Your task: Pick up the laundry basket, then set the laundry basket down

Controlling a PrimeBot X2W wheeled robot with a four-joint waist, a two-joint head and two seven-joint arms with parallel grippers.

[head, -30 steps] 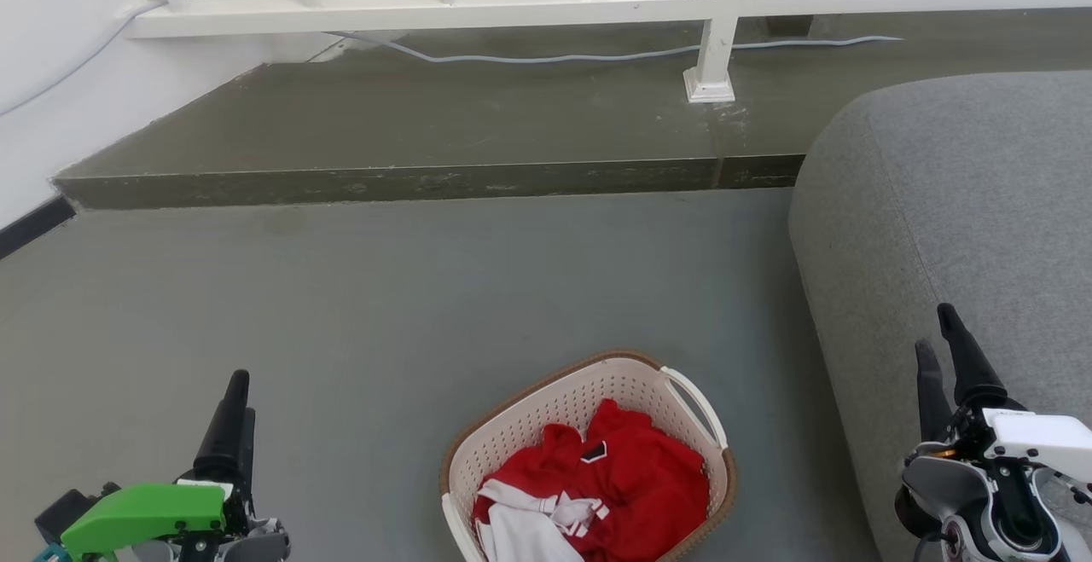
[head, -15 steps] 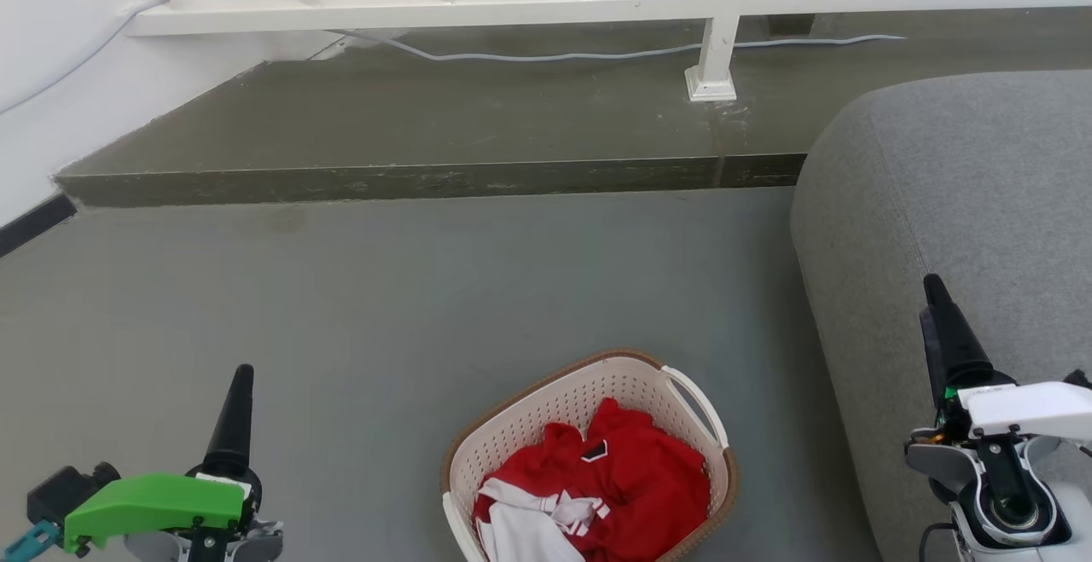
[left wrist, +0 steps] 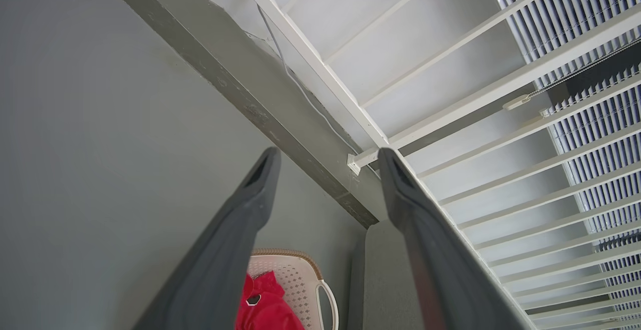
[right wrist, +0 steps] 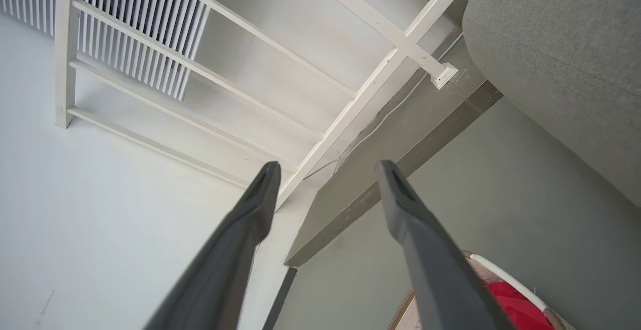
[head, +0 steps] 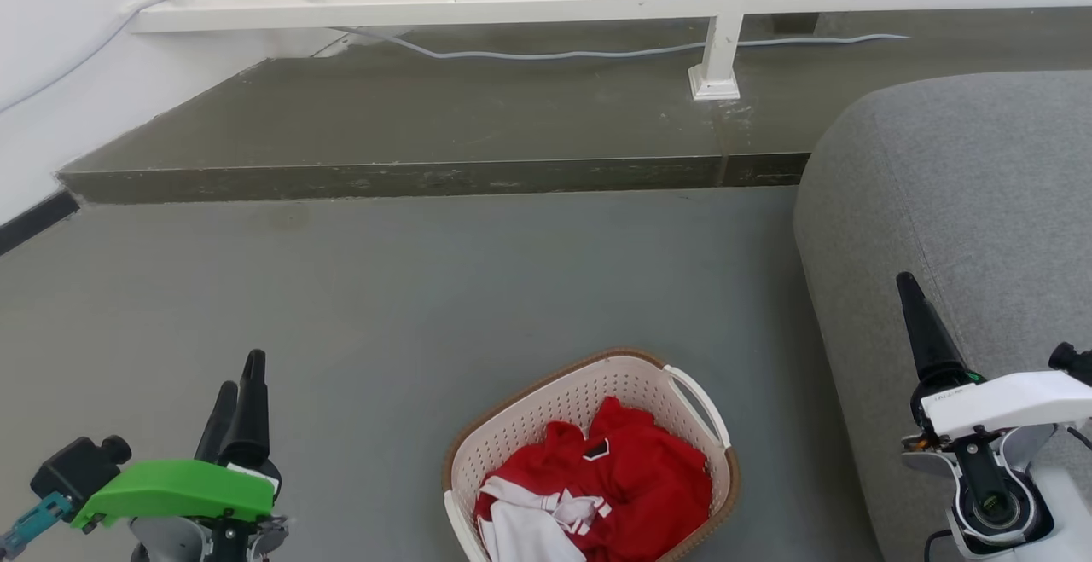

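Stock on the grey floor (head: 409, 289), entry one: laundry basket (head: 554, 408), cream perforated wall under a brown rim, standing upright at the lower middle of the head view, near the grey sofa (head: 964, 187) but not touching it. Contents: red clothes (head: 648, 477) and a white garment (head: 529, 536), heaped below the rim. We note one white loop handle (head: 701, 404) on the sofa side; the opposite one is partly cut off at the frame edge.

Entry two: left gripper (head: 240, 374), fingers parted, nothing between them, low and well left of the basket, pointing over bare floor towards the raised step (head: 426, 118).

Entry three: right gripper (head: 906, 289), edge-on from the head; its own wrist view shows the fingers spread and empty. It hangs over the sofa's flank, well right of the basket.

Assessment: we judge the pick-up not yet begun. Arms flank the basket, one per side, which suits a handle for each; jaws stand wide, presumably to slip over those loops. A level two-sided lift should keep the loose clothes from spilling. Sofa crowds the right approach.
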